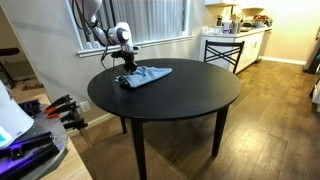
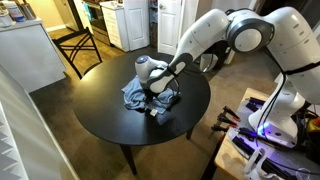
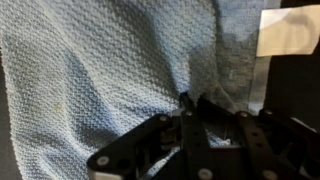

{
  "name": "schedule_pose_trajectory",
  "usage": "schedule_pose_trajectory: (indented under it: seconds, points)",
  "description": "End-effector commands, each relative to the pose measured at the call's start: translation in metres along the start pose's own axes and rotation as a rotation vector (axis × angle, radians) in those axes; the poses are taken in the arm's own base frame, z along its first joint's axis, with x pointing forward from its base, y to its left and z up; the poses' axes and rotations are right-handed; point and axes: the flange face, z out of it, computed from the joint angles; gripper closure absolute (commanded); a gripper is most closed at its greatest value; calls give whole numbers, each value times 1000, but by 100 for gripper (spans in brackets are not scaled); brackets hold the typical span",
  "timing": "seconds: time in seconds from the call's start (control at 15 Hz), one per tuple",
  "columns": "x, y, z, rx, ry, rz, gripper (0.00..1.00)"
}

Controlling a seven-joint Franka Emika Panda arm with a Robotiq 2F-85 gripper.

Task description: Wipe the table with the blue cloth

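Note:
The blue cloth (image 1: 152, 73) lies crumpled near the far edge of a round black table (image 1: 190, 100). It shows in both exterior views (image 2: 136, 96) and fills the wrist view (image 3: 90, 80) as light blue knit fabric. My gripper (image 1: 124, 78) is down at the cloth's end, its black fingers (image 2: 153, 105) pressed into the fabric. In the wrist view the fingertips (image 3: 195, 103) are close together with a fold of cloth pinched between them. The table surface (image 2: 105, 125) under the cloth is hidden.
A black chair (image 1: 222, 50) stands beyond the table by a kitchen counter; it also shows in an exterior view (image 2: 80, 45). Clamps and gear (image 1: 62, 110) sit on a bench beside the table. The robot's base and lit electronics (image 2: 268, 128) stand on the bench.

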Motion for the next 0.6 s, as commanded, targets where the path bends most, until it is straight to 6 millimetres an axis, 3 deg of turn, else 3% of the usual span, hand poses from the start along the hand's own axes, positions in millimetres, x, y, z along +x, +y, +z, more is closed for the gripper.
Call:
schedule_pose_trajectory:
  seconds: [0.0, 0.53]
  points:
    - [-1, -38, 16, 24, -12, -65, 98]
    - [-10, -121, 14, -22, -20, -202, 98]
